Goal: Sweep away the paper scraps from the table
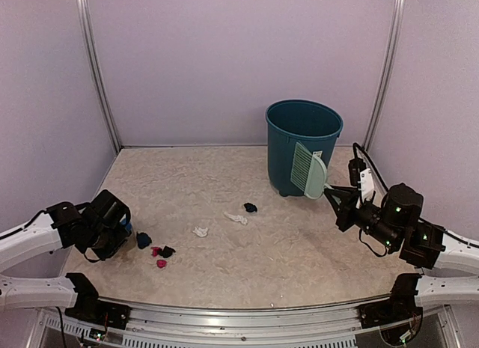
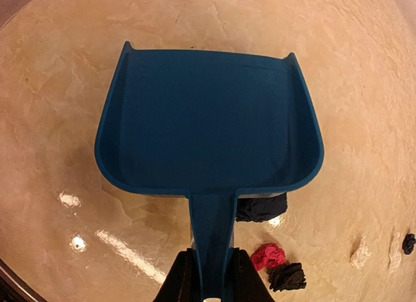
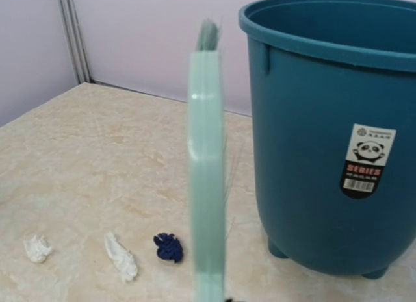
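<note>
Seven paper scraps (image 1: 166, 251) visible, all on table (image 1: 299, 251); none swept yet. Four clustered near left edge, just beside dustpan (image 2: 208, 120); pan empty. Two white plus one dark nearer centre. Left gripper (image 2: 209, 279) clamped on dustpan handle. Right gripper (image 1: 335, 194) pinching pale green brush (image 1: 308, 171), upright beside teal bin (image 1: 303, 138) toward back right corner. Whole sweep left.

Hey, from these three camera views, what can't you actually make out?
1. Inside of the bin: top view shows only its inner wall, right wrist view barely looks over the rim.
2. The dustpan: in the top view, almost wholly hidden under the left gripper.
3. A dark scrap: left wrist view, partly covered by the dustpan's rear edge.
4. The brush: right wrist view, edge-on and blurred, bristles unclear.
</note>
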`<state>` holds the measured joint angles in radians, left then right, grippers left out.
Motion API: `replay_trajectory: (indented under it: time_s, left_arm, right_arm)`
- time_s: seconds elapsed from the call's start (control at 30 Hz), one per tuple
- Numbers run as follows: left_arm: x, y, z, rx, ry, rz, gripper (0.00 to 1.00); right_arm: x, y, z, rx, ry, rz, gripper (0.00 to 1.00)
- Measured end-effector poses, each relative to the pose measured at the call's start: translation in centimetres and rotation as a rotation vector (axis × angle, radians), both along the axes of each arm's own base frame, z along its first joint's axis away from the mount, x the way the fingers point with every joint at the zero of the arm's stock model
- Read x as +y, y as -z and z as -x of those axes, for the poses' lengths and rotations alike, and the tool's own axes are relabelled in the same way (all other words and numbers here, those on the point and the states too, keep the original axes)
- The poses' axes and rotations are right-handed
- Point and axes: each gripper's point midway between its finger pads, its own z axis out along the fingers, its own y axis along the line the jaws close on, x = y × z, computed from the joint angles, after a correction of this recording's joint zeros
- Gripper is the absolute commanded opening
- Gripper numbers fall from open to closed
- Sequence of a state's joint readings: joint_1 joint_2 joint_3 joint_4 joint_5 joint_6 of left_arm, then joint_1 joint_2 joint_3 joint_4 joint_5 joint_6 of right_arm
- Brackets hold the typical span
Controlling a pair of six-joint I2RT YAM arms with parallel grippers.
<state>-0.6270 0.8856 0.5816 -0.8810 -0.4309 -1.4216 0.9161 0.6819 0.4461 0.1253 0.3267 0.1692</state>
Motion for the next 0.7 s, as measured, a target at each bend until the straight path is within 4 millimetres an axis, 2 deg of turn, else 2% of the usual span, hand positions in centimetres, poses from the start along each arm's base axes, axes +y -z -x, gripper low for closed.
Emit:
replay_trajectory:
  time_s: [0.13,0.27,0.43,0.53,0.67,0.7]
  left_arm:
    - [-0.8,0.1,0.2,0.014,0.0,0.061,0.0]
    - [-3.2,0.1,0.2,0.016,0.049,0.149,0.0]
    - [-7.7,0.5,0.6,0.056,0.155,0.229,0.0]
    - [-11.1,-0.3,0.7,0.052,0.226,0.293,0.0]
    - [-16.8,-1.1,0.4,0.033,0.343,0.418,0.0]
    - [-17.6,-1.1,0.3,0.033,0.364,0.431,0.0]
  right_arm:
    - [-0.2,0.0,-0.2,-0.002,0.016,0.001,0.0]
    - [-0.4,-0.1,-0.2,-0.005,0.026,-0.002,0.0]
    - [-0.6,-0.2,-0.3,-0.006,0.036,-0.002,0.0]
    - [-0.7,-0.3,-0.3,-0.01,0.04,-0.007,0.0]
    - [-1.1,-0.9,-0.2,-0.022,0.049,-0.021,0.0]
    - [-1.1,-0.9,-0.2,-0.024,0.05,-0.024,0.0]
